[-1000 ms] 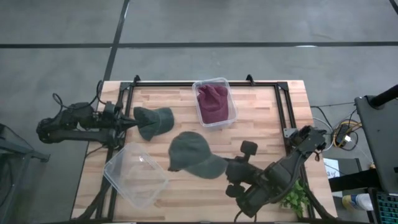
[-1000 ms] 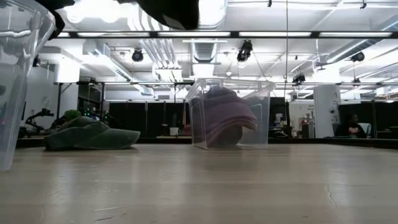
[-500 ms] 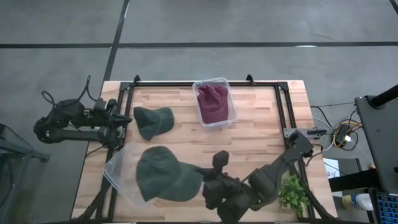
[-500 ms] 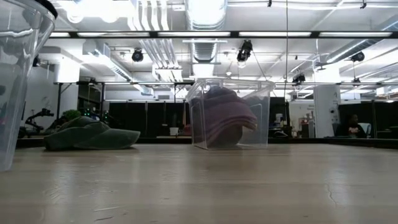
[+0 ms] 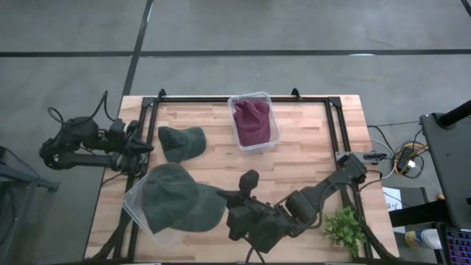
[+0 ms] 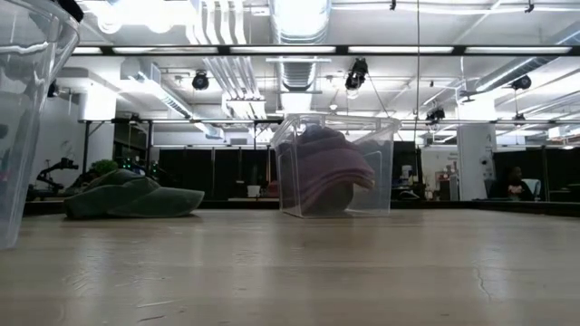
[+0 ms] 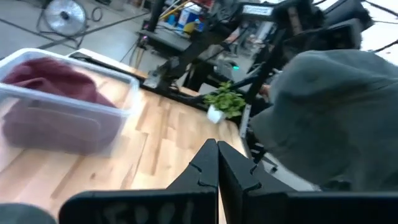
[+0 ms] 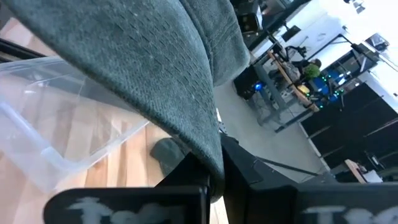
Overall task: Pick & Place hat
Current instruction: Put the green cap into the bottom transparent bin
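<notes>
A dark green cap (image 5: 176,206) hangs in my right gripper (image 5: 223,200), lifted over the empty clear bin (image 5: 138,211) at the table's near left corner. In the right wrist view the cap (image 8: 143,56) fills the frame above that bin (image 8: 56,124). A second green cap (image 5: 181,143) lies flat on the table and also shows in the low view (image 6: 131,195). A clear bin (image 5: 254,121) at the far middle holds a maroon hat. My left gripper (image 5: 144,146) waits shut at the left edge, beside the second cap. My right gripper pinches the cap's brim edge (image 8: 210,146) between its two fingers. It comes level from the table's right side. The cap is lifted clear, and its crown (image 5: 165,202) hangs out past the fingers above the clear bin.
A small green plant (image 5: 344,228) sits at the table's near right corner. The black frame rails (image 5: 335,140) run along the table's sides. Bare wood (image 5: 309,162) lies between the maroon bin and the right rail.
My right gripper has swung toward the table's left edge, carrying the cap from the table's middle to above the clear bin. The cap has stayed lifted clear. My left arm has drawn back a little toward the left edge.
</notes>
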Controlling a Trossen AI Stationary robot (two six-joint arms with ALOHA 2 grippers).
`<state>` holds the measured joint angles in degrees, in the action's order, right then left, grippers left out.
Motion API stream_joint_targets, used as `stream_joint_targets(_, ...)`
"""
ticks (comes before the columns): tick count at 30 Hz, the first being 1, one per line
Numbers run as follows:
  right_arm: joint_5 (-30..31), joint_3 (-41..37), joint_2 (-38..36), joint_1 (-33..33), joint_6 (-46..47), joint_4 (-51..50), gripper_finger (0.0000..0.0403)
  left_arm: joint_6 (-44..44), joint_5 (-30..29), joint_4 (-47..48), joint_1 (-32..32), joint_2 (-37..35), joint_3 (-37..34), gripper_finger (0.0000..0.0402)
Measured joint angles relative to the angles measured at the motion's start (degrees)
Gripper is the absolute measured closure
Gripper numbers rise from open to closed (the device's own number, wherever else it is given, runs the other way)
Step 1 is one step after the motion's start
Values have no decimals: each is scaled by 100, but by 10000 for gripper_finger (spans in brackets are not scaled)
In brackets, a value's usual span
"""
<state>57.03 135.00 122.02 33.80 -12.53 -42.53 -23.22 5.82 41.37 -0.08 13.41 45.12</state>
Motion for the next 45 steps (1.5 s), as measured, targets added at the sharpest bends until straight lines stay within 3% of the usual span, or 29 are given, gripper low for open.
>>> stream_joint_targets(3,265,0,0,-39,-16,-52,391,4,215,-256,-1,0,0,401)
stream_joint_targets(8,2110,0,0,-63,-10,-423,391,63,380,-722,-1,17,95,401)
stream_joint_targets(10,2558,0,-2,-118,-222,-369,391,82,391,-1010,-1,62,141,401)
stream_joint_targets(15,2697,0,23,-519,-742,339,391,64,471,-2088,-1,555,153,401)
stream_joint_targets(20,3305,0,177,-983,-1895,1155,391,55,1221,-2824,-1,1319,153,401)
stream_joint_targets(26,3312,-13,184,-1310,-2322,1347,391,-167,1300,-3080,-1,1886,511,401)
stream_joint_targets(30,3299,-25,184,-1436,-2518,1331,391,-575,1044,-3083,-1,2118,707,401)
stream_joint_targets(37,3299,-33,184,-1635,-2723,1321,391,-1040,73,-3048,-1,2398,699,401)
stream_joint_targets(42,3299,-33,184,-1754,-3032,1318,391,-1855,-839,-3030,0,2516,699,401)
stream_joint_targets(45,3297,-33,184,-1821,-3236,1312,391,-2211,-1041,-3026,1,2552,699,401)
